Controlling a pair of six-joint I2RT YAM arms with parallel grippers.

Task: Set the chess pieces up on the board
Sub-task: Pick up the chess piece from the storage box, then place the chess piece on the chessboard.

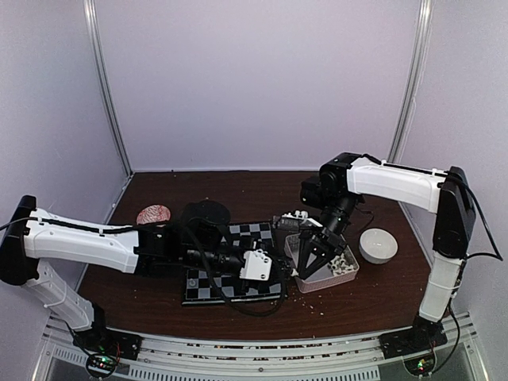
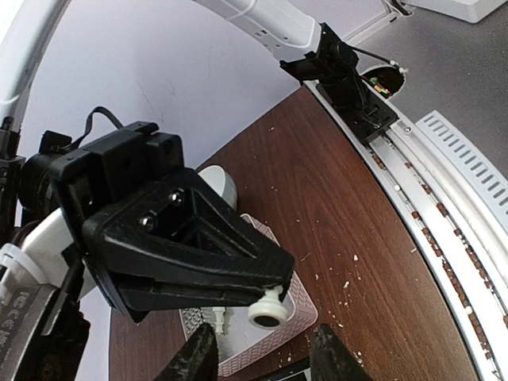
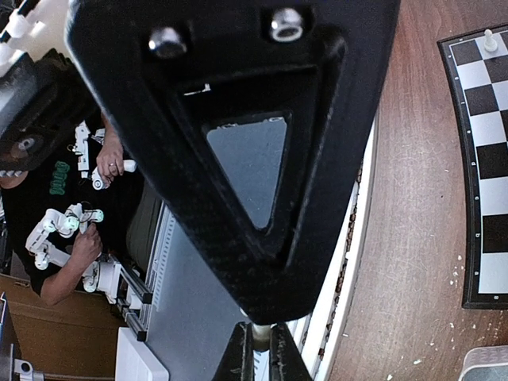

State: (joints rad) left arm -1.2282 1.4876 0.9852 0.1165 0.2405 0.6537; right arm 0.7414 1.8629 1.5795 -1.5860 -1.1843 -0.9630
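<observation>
The board [image 3: 492, 159] is checked black and pale, the chess piece [image 2: 270, 310] white, the table [image 2: 341, 206] dark brown wood-grain.

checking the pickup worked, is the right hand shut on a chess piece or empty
Shut on a chess piece: the left wrist view shows it pinched at the tip of the right hand, fingers close together.

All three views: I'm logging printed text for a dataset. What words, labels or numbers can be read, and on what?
Green print on the person's black shirt: too blurred to read.
Dark marks on a white label at the left wrist view's edge: cut off, unreadable.
No other text shows.
</observation>
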